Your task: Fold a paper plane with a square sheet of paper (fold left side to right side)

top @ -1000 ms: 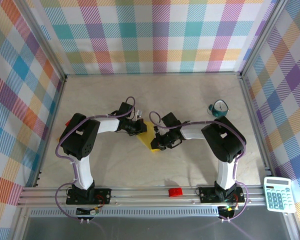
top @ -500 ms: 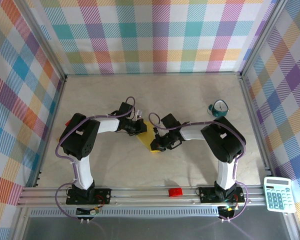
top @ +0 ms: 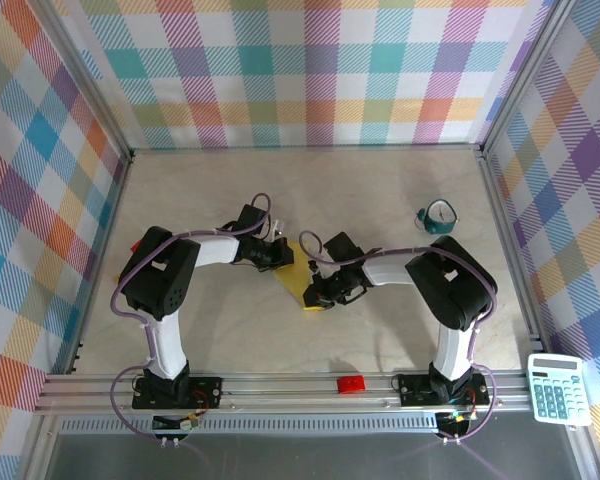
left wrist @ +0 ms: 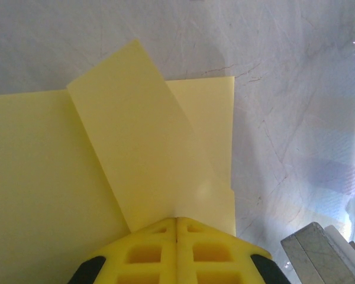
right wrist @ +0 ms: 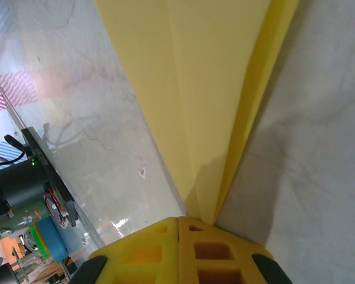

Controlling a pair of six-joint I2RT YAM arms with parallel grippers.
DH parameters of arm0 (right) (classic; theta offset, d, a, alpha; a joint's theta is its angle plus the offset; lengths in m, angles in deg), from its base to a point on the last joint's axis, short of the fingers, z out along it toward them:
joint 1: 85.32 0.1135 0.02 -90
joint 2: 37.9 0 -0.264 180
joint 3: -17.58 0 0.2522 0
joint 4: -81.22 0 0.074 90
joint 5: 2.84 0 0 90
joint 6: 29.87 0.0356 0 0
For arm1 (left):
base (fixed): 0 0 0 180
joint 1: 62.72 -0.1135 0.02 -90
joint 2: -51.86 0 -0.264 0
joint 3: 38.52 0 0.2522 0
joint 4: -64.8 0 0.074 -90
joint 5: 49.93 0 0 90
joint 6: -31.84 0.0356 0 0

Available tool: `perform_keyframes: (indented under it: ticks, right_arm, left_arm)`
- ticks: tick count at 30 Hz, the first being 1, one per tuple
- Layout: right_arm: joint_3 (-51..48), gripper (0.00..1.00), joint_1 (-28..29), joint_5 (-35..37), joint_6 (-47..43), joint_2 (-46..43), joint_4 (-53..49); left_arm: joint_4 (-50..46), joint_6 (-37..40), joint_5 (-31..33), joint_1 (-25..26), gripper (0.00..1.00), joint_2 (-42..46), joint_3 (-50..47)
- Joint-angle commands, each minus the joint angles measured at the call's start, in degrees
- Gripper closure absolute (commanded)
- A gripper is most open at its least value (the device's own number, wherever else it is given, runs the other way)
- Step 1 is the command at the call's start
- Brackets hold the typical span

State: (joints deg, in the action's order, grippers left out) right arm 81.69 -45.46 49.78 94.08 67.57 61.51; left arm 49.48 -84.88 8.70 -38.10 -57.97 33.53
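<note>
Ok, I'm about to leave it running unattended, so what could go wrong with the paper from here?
1. The flap lies skewed, its corner past the paper's edge; pressing now would likely set a crooked crease.
2. The left gripper and right gripper, both shut, meet the paper from opposite sides; pulling apart might tear or drag it.
3. By the right gripper the layers stand off the table; released, they may spring open.

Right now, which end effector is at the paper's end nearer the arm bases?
The right end effector, at the near end of the yellow paper; the left end effector is at its far end.
</note>
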Motion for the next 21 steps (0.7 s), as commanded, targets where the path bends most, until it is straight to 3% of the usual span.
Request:
perform_keyframes:
  ticks: [1,6,10,14,21]
  right_arm:
    - [0.0,1.00,0.5,-1.2,0.3,-3.3,-3.9]
    - [2.0,1.00,-0.5,0.2,-3.4,-7.5,-9.8]
    - [2.2,1.00,-1.8,-0.6,-4.0,-9.0,-8.7]
    - [4.7,1.00,-1.9,-2.3,-3.4,-6.8,-6.1]
    - [11.2,1.00,-2.2,2.3,-2.7,0.3,-4.6]
  left_arm:
    - [-6.4,1.2,5.1,0.1,1.00,-0.6,-1.8]
    - [-6.4,1.3,5.1,0.1,1.00,-0.5,-1.8]
    - [-6.3,1.2,5.0,0.0,1.00,-0.5,-1.8]
    - [-6.3,1.2,4.9,0.1,1.00,-0.6,-1.8]
    - [-6.3,1.1,4.7,0.1,1.00,-0.7,-1.7]
